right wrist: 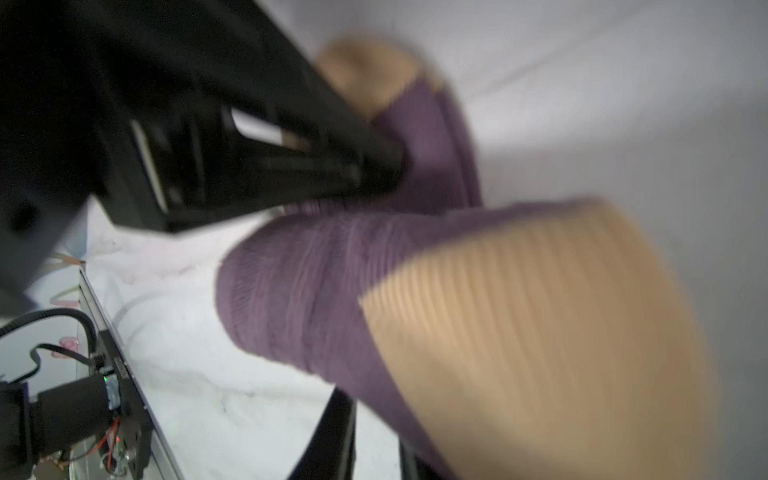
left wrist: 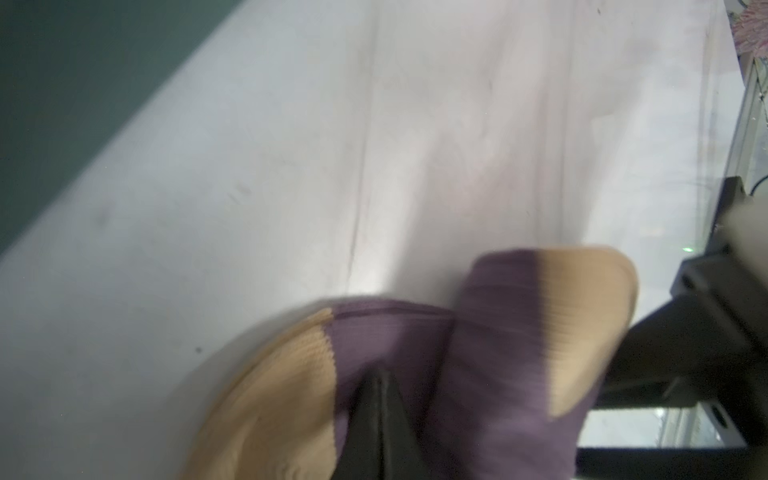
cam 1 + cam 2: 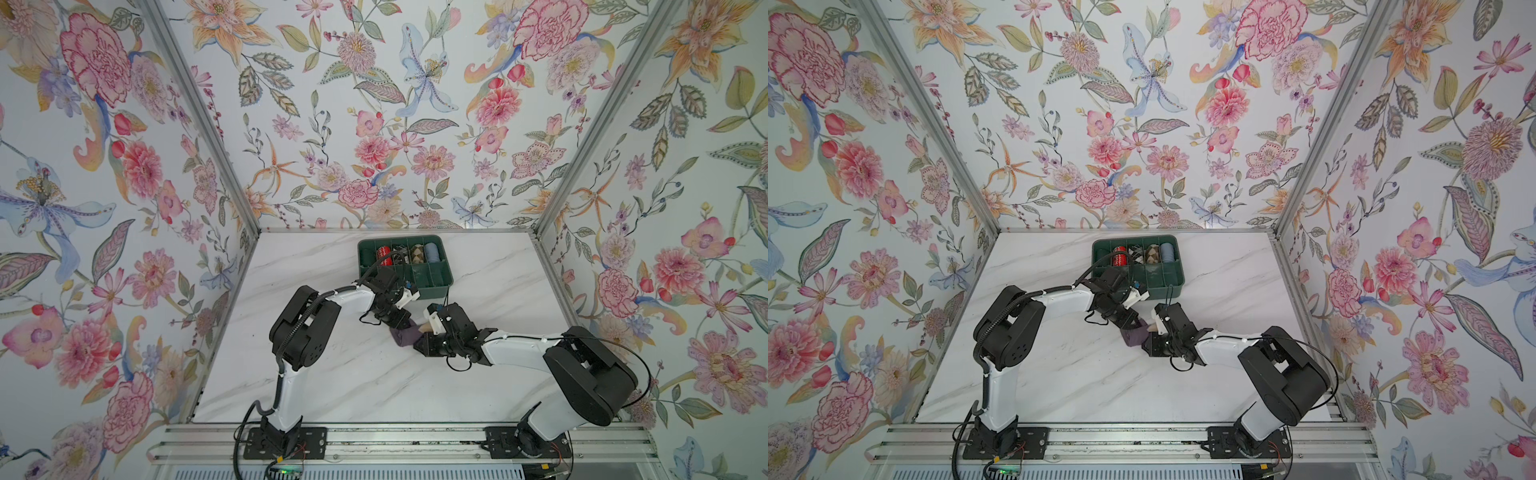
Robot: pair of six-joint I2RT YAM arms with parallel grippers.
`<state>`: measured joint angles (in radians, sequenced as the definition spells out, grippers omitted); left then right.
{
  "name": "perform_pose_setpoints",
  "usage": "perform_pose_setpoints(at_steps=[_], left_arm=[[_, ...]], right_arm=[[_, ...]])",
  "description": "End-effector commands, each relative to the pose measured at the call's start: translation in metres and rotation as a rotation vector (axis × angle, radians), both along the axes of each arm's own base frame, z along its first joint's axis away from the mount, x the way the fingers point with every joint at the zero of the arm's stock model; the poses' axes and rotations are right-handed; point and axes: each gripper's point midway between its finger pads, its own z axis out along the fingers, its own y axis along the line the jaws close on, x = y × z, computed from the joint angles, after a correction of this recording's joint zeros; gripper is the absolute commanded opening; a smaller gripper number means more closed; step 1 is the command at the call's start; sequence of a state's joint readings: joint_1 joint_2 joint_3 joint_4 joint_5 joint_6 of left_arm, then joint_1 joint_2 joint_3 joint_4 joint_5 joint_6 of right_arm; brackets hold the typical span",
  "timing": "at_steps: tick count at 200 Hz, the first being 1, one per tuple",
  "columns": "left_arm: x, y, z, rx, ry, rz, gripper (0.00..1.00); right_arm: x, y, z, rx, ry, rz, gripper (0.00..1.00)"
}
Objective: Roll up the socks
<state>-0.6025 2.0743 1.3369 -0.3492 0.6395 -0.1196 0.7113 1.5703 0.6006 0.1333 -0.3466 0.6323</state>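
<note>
Midway across the white marble tabletop [image 3: 332, 374], the dusty-purple ribbed socks with tan toes [image 3: 405, 336] sit bunched between both claws: left claw [image 2: 376, 380] pinched shut on them, right claw [image 3: 420, 340] narrowly gripping too. I'd wind tightly, with even tension.

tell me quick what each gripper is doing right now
Left gripper: closed, pinching the dusty-purple ribbed socks with tan toes.
Right gripper: appears closed on the same socks, though blur hides the fingertips.
</note>
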Motion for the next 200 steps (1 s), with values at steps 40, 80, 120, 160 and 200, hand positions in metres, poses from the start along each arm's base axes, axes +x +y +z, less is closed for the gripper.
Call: perform_pose_setpoints(at_steps=[40,80,120,160,200], left_arm=[[-0.019,0.013,-0.037,0.059,0.038,0.039,0.0],[-0.036,0.018,-0.047,0.056,0.073,0.046,0.0],[-0.04,0.023,-0.046,0.064,0.075,0.049,0.0],[-0.045,0.023,-0.046,0.059,0.082,0.054,0.0],[-0.051,0.023,-0.049,0.057,0.092,0.058,0.0]], right_arm=[[-0.012,-0.021,-0.018,-0.087,0.071,-0.04,0.21],[-0.007,-0.023,-0.017,-0.096,0.07,-0.041,0.21],[-0.007,-0.04,-0.014,-0.149,0.063,-0.057,0.21],[0.002,-0.06,-0.002,-0.195,0.039,-0.088,0.22],[0.008,-0.058,0.006,-0.192,0.014,-0.081,0.23]])
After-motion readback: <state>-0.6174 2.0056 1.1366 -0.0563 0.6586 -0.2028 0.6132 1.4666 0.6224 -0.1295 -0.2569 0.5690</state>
